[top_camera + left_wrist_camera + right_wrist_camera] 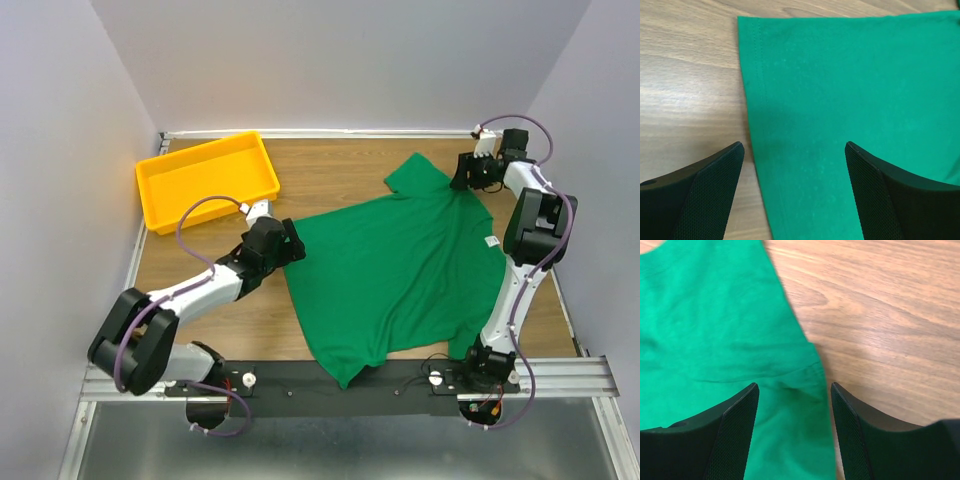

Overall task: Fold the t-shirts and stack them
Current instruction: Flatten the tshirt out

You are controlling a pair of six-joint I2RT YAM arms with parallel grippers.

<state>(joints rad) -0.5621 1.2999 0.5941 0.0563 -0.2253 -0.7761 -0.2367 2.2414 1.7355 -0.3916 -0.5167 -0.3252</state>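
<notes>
We see the green t-shirt (400,265) spread flat on the tabletop (330,170). Over the shirt's hem edge our left pincer (795,147) stands wide, gripping nothing. Over the shirt's far edge by the sleeve, our right pincer (795,386) is parted, also empty.

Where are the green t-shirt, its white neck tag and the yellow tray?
green t-shirt (400,270): top view, middle of its body.
white neck tag (492,241): top view, on the tag itself, by the collar.
yellow tray (205,185): top view, its bare floor.
</notes>
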